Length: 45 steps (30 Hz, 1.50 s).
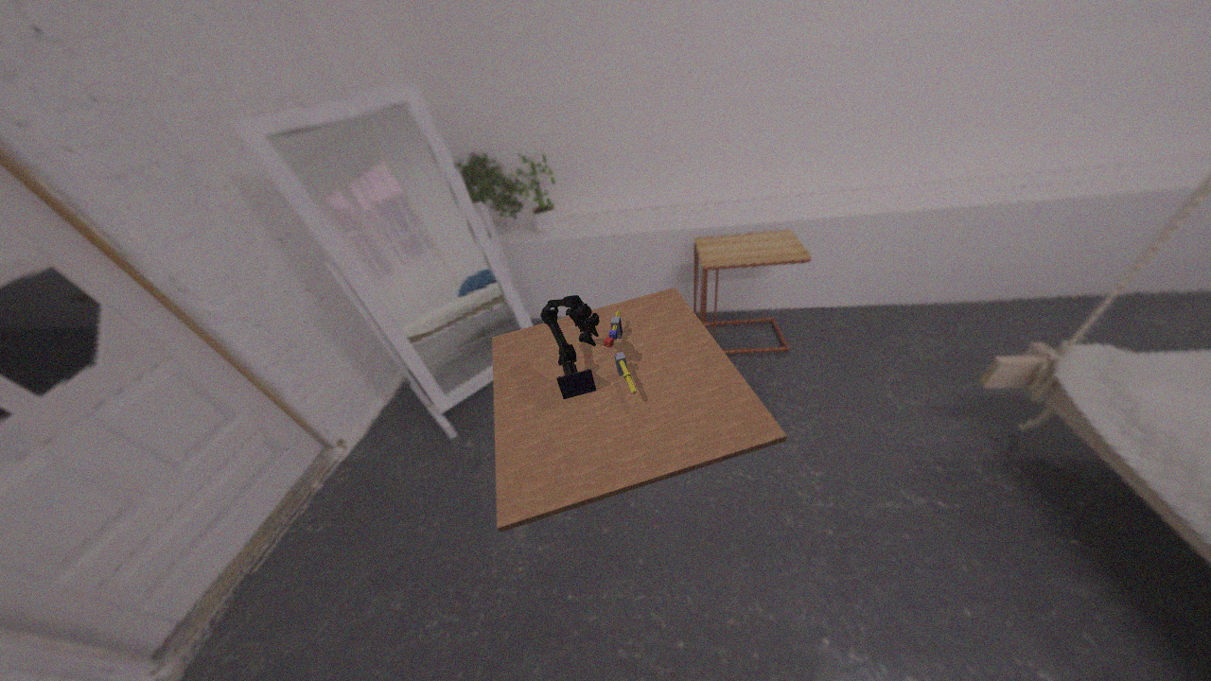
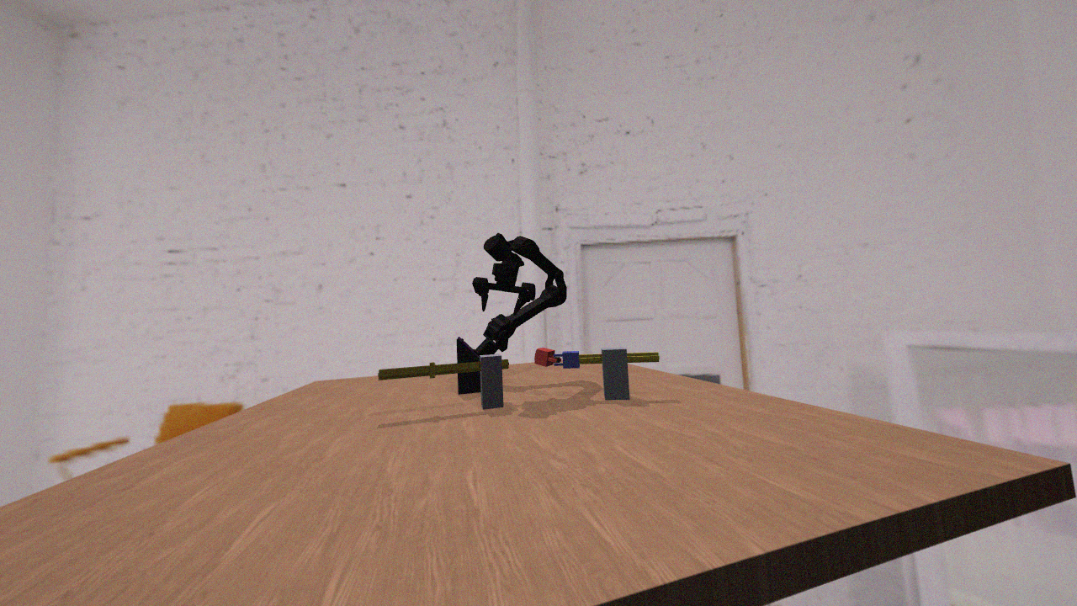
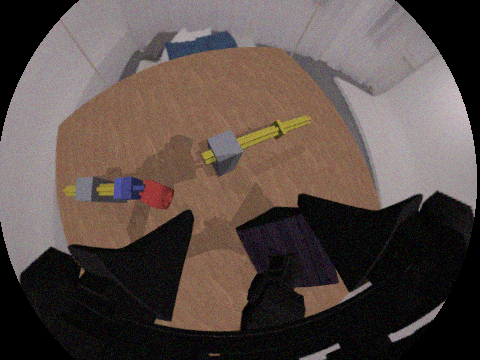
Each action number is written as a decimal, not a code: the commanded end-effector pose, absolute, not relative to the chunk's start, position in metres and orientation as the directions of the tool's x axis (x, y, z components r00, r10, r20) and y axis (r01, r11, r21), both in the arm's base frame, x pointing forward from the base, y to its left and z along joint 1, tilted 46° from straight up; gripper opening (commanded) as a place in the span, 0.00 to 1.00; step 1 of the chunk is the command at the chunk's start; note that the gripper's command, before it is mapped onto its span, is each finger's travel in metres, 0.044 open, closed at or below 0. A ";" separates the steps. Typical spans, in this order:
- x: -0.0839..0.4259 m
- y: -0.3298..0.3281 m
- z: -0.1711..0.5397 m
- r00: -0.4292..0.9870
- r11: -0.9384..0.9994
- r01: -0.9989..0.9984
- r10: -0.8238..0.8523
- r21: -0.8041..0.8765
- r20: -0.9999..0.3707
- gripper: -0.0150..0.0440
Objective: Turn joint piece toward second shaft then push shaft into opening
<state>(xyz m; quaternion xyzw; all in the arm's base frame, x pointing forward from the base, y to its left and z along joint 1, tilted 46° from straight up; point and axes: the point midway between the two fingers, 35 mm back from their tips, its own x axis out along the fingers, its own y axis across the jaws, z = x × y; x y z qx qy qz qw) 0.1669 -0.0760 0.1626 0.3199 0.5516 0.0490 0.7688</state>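
Note:
The red joint piece [image 1: 607,342] [image 2: 543,356] [image 3: 157,194] hangs on the blue hinge part [image 2: 570,359] [image 3: 126,188] at the end of the first yellow shaft [image 2: 644,357] [image 3: 105,189], held by a grey block [image 2: 615,374] [image 3: 85,189]. In the wrist view it tilts to the lower right, off the second shaft's line. The second yellow shaft [image 1: 627,375] [image 2: 406,372] [image 3: 260,136] passes through another grey block [image 2: 491,382] [image 3: 225,145]; its near end stands apart from the red piece. My gripper [image 2: 501,310] [image 3: 246,207] is open and empty, above both shafts, touching neither.
The arm's dark base plate [image 1: 576,383] [image 3: 290,250] stands on the wooden table [image 1: 558,474] [image 2: 481,512] [image 3: 150,105], beside the two shafts. A collar [image 2: 432,369] [image 3: 280,128] sits on the second shaft. A small side table [image 1: 749,248] stands beyond the table.

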 end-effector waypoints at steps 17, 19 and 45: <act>0.185 -0.018 0.170 0.257 0.723 -0.133 0.685 0.677 -0.681 1.00; 0.185 -0.018 0.169 0.251 0.720 -0.098 0.686 0.687 -0.683 1.00; 0.188 -0.009 0.163 0.132 0.541 0.576 0.679 0.614 -0.722 1.00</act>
